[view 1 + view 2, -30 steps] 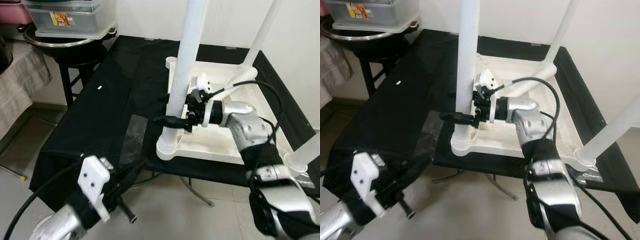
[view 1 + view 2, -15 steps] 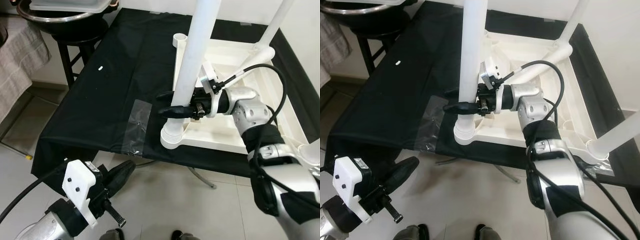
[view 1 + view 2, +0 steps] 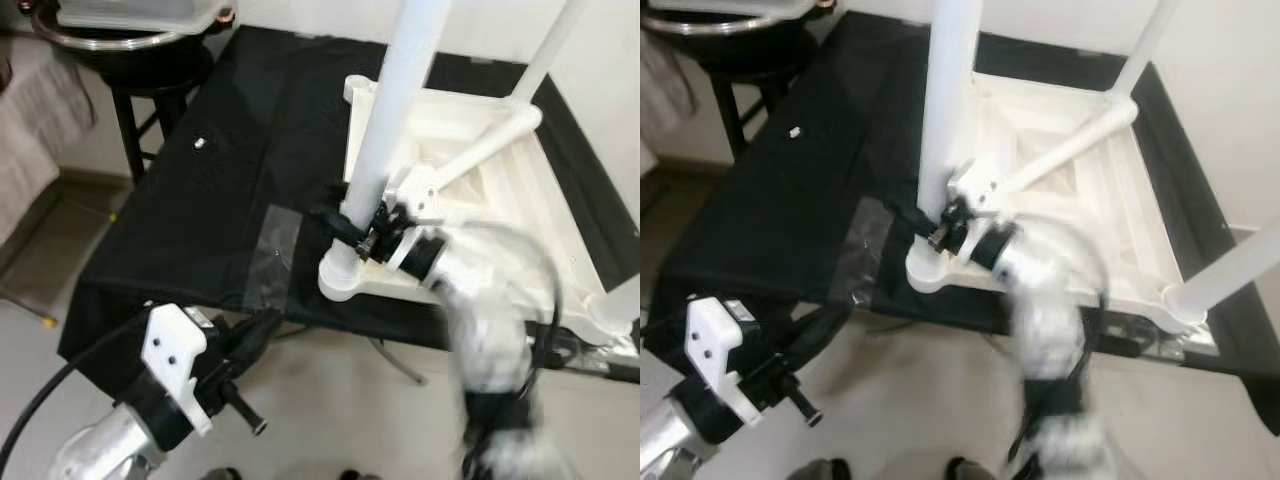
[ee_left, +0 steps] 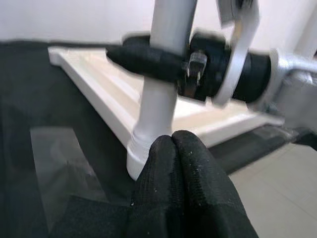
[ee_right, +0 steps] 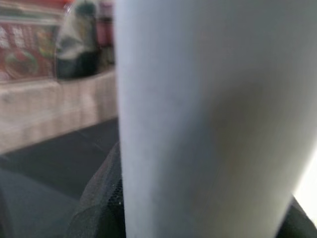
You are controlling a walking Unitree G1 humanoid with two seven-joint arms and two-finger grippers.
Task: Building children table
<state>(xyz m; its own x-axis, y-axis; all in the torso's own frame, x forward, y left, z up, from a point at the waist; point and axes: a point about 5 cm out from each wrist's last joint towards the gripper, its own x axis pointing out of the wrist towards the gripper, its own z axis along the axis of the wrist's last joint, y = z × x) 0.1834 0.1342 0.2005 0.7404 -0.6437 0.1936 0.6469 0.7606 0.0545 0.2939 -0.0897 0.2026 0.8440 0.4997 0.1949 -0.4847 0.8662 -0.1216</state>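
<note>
The white children's table [image 3: 500,215] lies upside down on a black-covered worktop [image 3: 230,190]. Its near-left leg [image 3: 400,110] stands upright in its corner socket. My right gripper [image 3: 352,225] is shut on this leg just above the socket; the arm behind it is blurred. In the right wrist view the leg [image 5: 198,114] is very close, with a black finger [image 5: 96,203] beside it. My left gripper [image 4: 173,144] hangs shut and empty in front of the worktop's front edge, pointing at the leg's base. A loose leg [image 3: 470,155] lies slantwise on the underside.
Two more legs stand at the far right [image 3: 550,40] and near right [image 3: 620,300] corners. A strip of clear tape [image 3: 270,255] sticks to the cloth. A stool with a metal bowl [image 3: 130,45] stands at the back left. Bare floor lies below the front edge.
The camera has shifted. My right arm has swung down toward me and is blurred, its gripper still around the leg. The left gripper has barely moved.
</note>
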